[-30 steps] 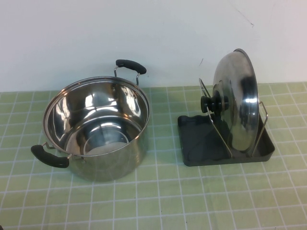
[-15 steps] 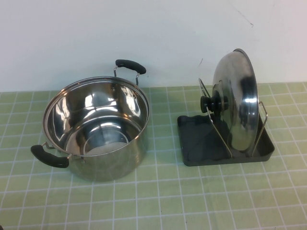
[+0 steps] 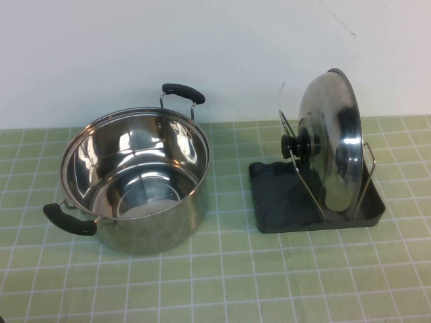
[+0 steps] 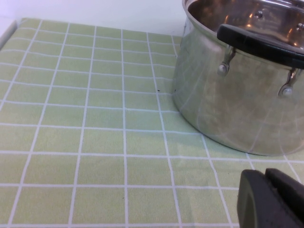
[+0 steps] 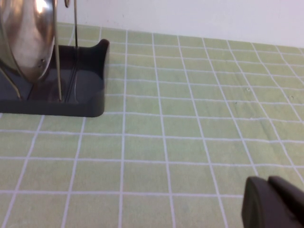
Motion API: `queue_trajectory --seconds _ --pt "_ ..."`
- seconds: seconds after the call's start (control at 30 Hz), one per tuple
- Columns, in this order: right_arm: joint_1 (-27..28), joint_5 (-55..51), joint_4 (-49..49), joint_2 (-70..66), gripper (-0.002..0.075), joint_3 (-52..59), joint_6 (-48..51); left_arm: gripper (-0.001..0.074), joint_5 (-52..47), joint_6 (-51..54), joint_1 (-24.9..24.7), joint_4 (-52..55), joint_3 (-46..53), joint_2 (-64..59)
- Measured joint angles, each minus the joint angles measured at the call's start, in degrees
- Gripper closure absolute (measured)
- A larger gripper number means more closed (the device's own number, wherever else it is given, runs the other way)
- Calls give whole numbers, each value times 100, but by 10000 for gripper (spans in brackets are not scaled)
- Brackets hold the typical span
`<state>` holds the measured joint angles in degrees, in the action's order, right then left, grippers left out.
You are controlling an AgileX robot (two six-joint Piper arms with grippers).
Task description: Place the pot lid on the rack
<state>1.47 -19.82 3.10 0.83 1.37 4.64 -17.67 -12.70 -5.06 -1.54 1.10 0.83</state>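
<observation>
A pale wall backs the green-tiled tabletop (image 3: 222, 282). In the high view the pot lid (image 3: 331, 145) stands on edge between the wire loops of the rack (image 3: 269, 202) at about 3 o'clock, knob facing the open steel pot (image 3: 135, 182) at 9 o'clock; neither arm appears, so the placing looks finished and the sound course is to stay clear of the loops. In the left wrist view the left tool (image 4: 273, 202) sits low near the pot's handled side, touching nothing, dark fingers together and empty. In the right wrist view the right tool (image 5: 273, 202) is held well away from the rack, likewise closed up, gripping nothing.
</observation>
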Motion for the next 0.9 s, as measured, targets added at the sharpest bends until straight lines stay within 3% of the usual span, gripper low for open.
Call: queue_trajectory --seconds 0.9 --pt "0 0 24 0 727 0 -11 737 0 10 53 -3 0 0"
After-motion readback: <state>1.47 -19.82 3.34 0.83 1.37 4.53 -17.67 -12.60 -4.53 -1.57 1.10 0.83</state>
